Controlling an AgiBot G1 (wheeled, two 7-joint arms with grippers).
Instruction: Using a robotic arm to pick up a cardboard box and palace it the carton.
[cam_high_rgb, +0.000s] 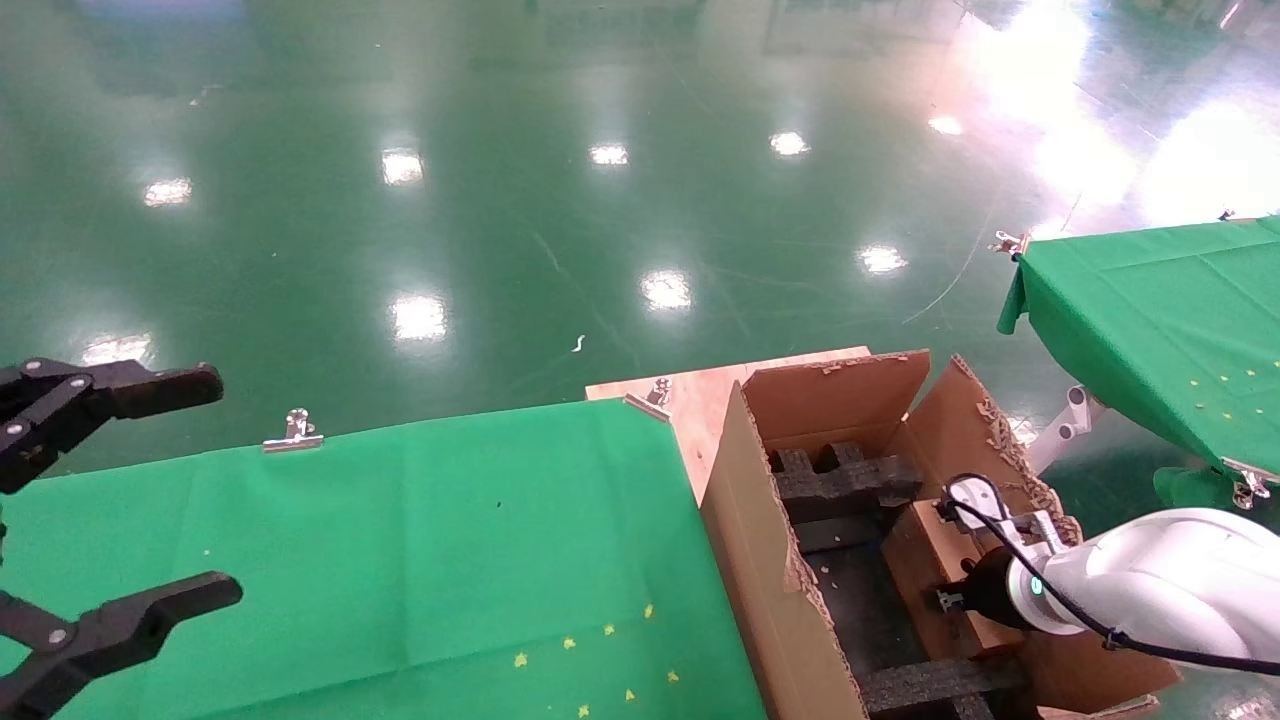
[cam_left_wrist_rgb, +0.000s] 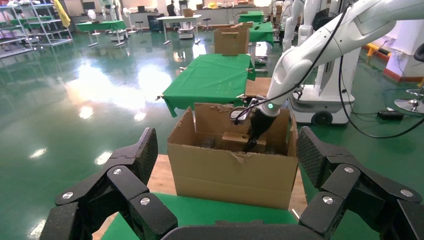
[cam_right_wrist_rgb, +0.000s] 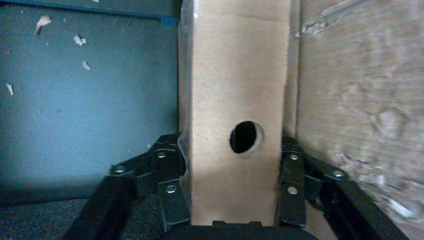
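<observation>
The carton (cam_high_rgb: 760, 560) stands open beside the green table, its flaps ragged. Inside it, the white robotic arm (cam_high_rgb: 1150, 585) reaches down, and my right gripper (cam_high_rgb: 955, 598) is opening around the small brown cardboard box (cam_high_rgb: 925, 570), which sits close to the carton's right wall. In the right wrist view the cardboard box (cam_right_wrist_rgb: 235, 100) shows its round hole, and the right gripper (cam_right_wrist_rgb: 232, 170) has black fingers (cam_right_wrist_rgb: 172, 175) on both its sides, next to the carton wall (cam_right_wrist_rgb: 360, 100). My left gripper (cam_high_rgb: 225, 485) hangs open over the table's left end, holding nothing. It faces the carton (cam_left_wrist_rgb: 235, 172).
Black foam inserts (cam_high_rgb: 840, 480) lie across the carton's inside. A green-clothed table (cam_high_rgb: 400, 560) with a metal clip (cam_high_rgb: 295, 432) fills the front left, and the carton sits on a wooden board (cam_high_rgb: 700, 390). A second green table (cam_high_rgb: 1150, 310) stands at the right.
</observation>
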